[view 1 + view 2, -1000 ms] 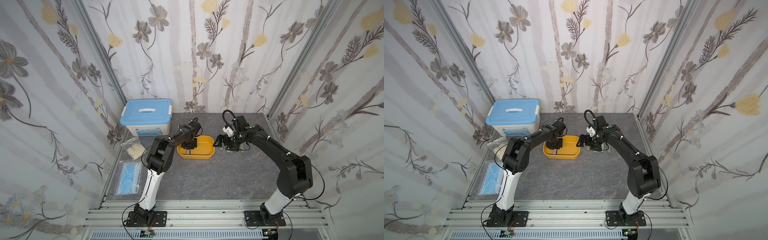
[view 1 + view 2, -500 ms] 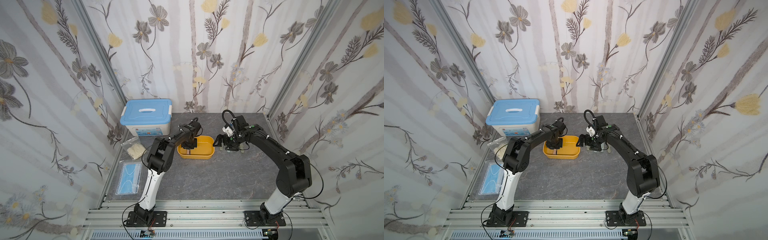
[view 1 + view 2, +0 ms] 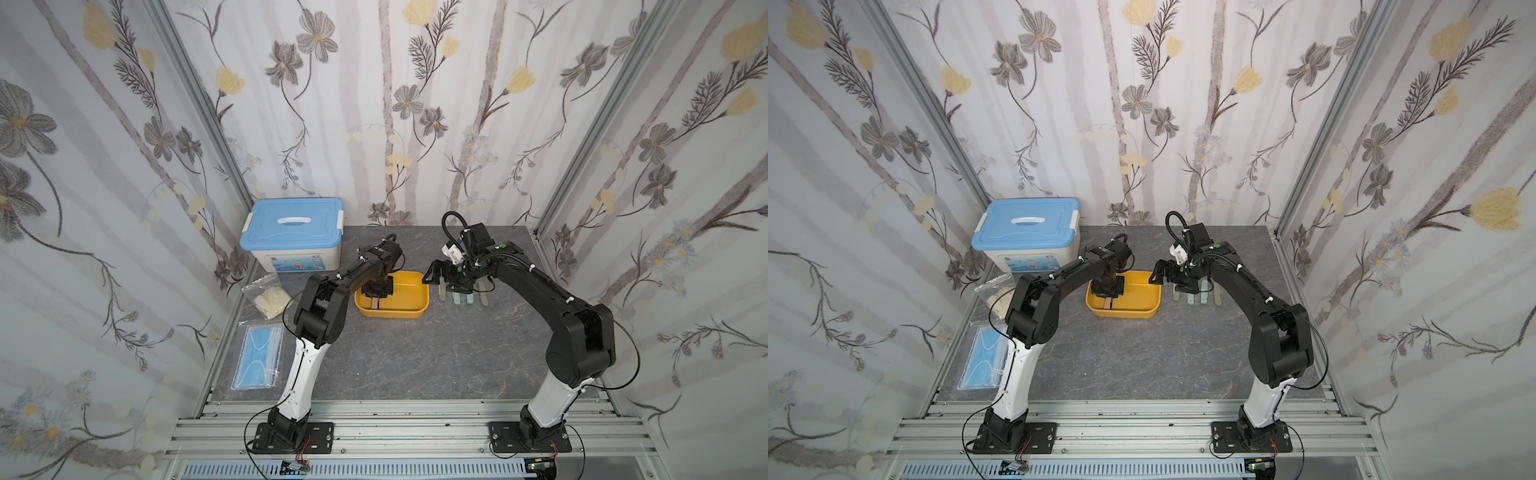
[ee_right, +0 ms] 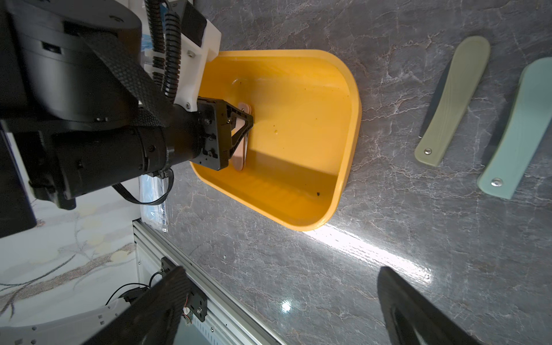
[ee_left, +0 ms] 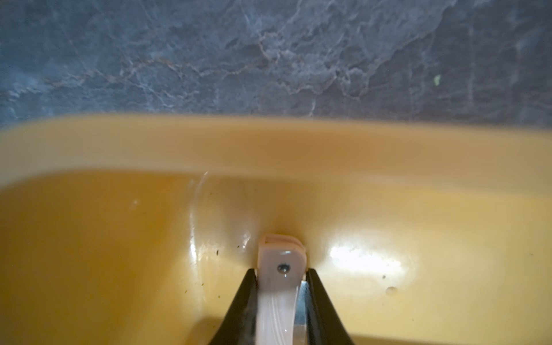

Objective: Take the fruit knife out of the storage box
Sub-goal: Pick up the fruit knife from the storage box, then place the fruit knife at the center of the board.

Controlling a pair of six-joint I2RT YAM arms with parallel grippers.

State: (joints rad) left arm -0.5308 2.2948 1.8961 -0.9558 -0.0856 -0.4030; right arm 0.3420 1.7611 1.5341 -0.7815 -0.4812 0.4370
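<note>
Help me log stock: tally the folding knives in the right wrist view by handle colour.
pink knife: 1, inside the storage box
olive knife: 1
teal knife: 1
Total: 3

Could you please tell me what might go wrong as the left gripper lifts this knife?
The left gripper pinches the folded fruit knife near its rivet end, so the smooth handle may pivot or slip. That end sits near the yellow tray wall and could snag, dragging the tray toward the other knives beside it.
</note>
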